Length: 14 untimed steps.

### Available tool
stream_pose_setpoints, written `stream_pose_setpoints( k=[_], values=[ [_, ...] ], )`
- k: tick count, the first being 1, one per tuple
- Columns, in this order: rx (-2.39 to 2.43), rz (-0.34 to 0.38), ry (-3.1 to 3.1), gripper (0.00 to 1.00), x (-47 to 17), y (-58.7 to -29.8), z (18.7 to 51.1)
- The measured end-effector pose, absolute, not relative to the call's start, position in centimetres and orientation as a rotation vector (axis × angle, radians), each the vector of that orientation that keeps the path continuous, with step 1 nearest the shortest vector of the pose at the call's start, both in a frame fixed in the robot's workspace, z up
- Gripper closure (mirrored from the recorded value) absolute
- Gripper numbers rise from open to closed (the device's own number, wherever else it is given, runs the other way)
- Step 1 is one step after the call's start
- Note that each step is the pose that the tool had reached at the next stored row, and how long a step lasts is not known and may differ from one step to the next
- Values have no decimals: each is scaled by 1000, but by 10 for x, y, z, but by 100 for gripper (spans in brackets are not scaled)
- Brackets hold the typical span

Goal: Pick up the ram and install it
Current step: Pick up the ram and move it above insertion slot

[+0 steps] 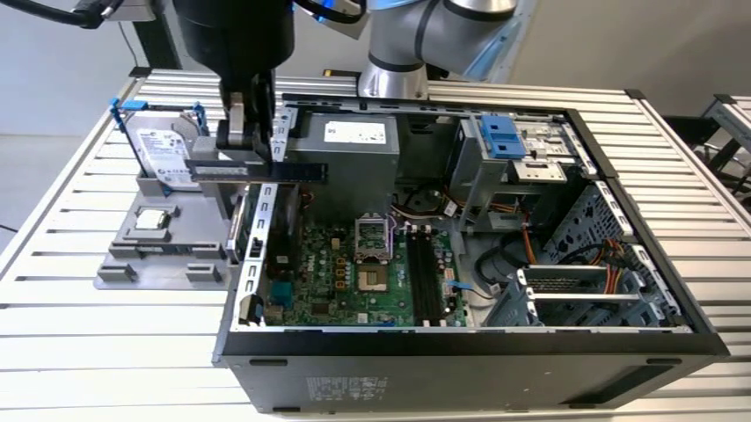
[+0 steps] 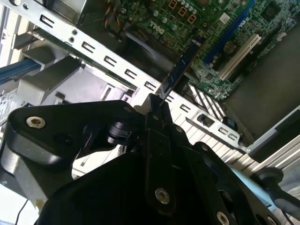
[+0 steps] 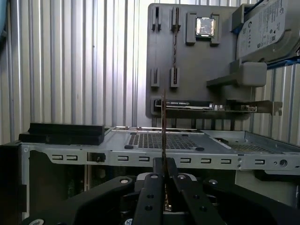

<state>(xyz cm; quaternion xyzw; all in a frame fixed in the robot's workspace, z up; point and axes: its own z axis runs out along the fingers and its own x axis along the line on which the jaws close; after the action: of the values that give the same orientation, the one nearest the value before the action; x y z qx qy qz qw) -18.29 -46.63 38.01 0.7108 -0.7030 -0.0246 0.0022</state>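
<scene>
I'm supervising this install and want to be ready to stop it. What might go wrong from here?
1. The gripper pinches the thin memory stick on a small area, so it might tilt or slip.
2. The stick seems to hang over the case's slotted metal wall and may clip it going in.
3. The black memory slots are narrow, so slight misalignment could jam the stick.

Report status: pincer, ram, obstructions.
Pincer shut on thin dark-blue circuit-board ram stick. Stick aloft, level, above grey slotted metal case wall. Long black motherboard slots empty, look unobstructed.
</scene>
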Motion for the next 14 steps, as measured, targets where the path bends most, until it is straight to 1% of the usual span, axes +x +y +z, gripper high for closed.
stream_pose_setpoints(
  k=[14],
  values=[
    [2230,-77,-2206,100,-160,-466,380]
  ],
)
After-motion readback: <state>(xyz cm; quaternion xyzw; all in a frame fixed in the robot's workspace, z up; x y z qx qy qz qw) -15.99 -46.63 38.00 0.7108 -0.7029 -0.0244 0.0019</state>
